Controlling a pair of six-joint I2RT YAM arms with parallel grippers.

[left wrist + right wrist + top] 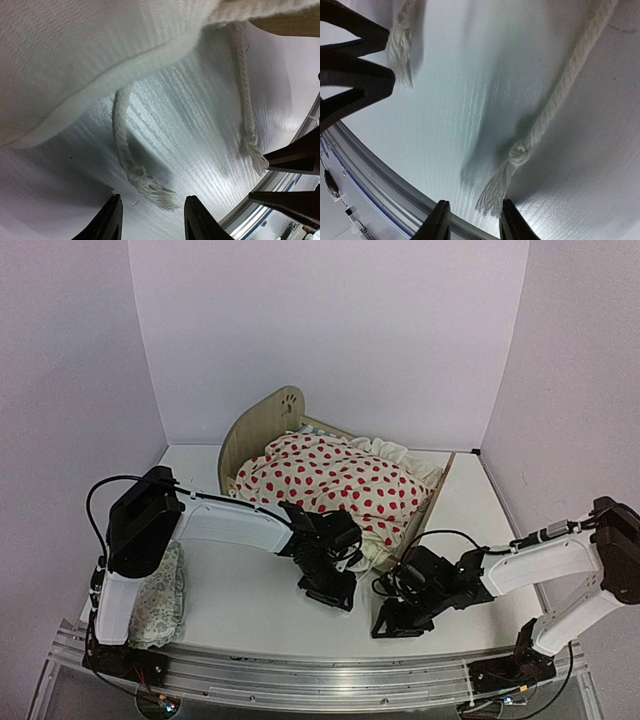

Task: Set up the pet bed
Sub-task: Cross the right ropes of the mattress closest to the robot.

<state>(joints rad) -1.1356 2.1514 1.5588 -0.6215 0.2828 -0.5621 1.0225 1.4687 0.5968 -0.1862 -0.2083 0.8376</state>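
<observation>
Though under blanket [335, 480], pet bed [255, 430] visible.

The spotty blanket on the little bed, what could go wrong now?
1. A tasselled cord lies between the open fingers of the left gripper; it could snag and drag the blanket askew.
2. The other cord ends at the right gripper, same worry.
3. The blanket hangs over the bed's near side and may slip off.

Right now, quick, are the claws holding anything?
Left claw: open, holding nothing; a cord tassel lies just ahead.
Right claw: open, holding nothing; a second tassel by its tips.
</observation>
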